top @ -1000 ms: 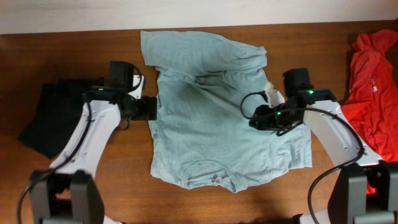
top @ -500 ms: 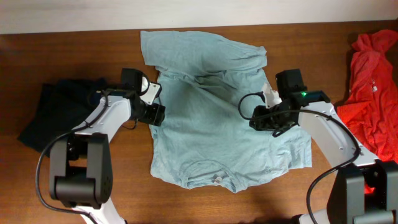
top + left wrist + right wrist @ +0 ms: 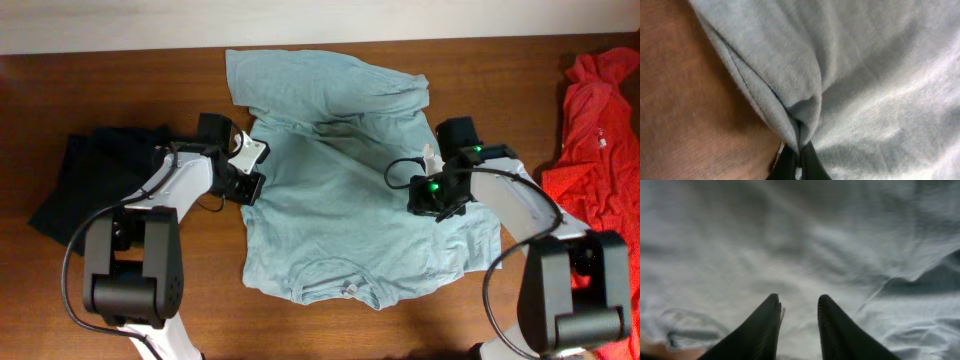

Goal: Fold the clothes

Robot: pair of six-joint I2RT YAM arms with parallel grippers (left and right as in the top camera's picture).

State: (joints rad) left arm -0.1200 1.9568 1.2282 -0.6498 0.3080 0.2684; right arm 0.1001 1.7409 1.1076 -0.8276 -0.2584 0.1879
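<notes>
The left gripper [image 3: 797, 159] is pinched tight on the T-shirt [image 3: 865, 75]. It holds a little bunch of the shirt's side edge just above the table [image 3: 685, 110]. The right gripper [image 3: 799, 302] has its two fingers apart with a gap between them, low over the other side of the shirt. It may be touching the cloth, but that view is too blurry to be sure. From above, the shirt lies spread out in the middle of the table with its neck toward the robot, wrinkled and lumpy near the far edge. No neat fold shows yet. So the job looks like it is only starting: one side is grabbed, the other is not, and all the folding is left to do. A dark garment [image 3: 80, 190] and a red garment [image 3: 600, 130] lie off to the sides, apart from the shirt
</notes>
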